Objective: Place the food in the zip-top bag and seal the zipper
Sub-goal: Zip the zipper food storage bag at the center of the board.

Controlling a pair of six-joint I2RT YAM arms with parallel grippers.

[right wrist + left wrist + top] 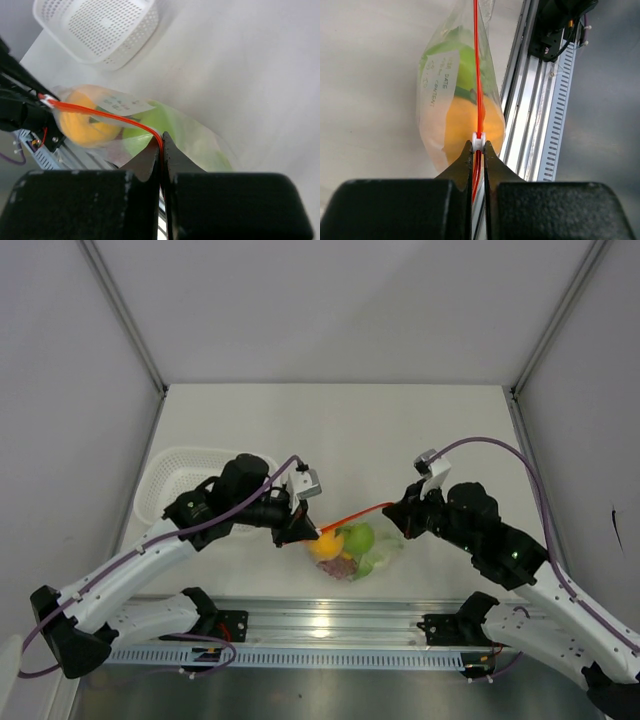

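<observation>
Where the left tool [477, 146] grips: its two dark fingers are pressed together on the red-orange zipper [476, 75], with a small white slider [477, 141] right at the fingertips.
Just past the left tool: the clear bag [432, 135] spreads out from the fingertips, and an orange [465, 122] lies nearest to them inside it.
Farther from the left tool: a green apple [465, 65] sits behind the orange, partly covered by a white label [440, 80] on the bag wall.
Beside the left tool: a metal rail [535, 100] runs along one side of the bag, and the pale surface [370, 75] lies on the other.
Right tool [161, 137]: it is clamped on the other end of the zipper, and the strip disappears between its fingertips.
Just past the right tool: the green apple presses against the clear bag wall.
Farther from the right tool: the zipper curves away as one thin line to the slider in the left tool, with the orange under it.
Farthest from the right tool: a white basket [95, 27] stands on the surface, well apart from the bag.
Between the tools, from above: the zipper stretches from one to the other, and purple grapes [343, 566] lie low in the bag, near the rail.
</observation>
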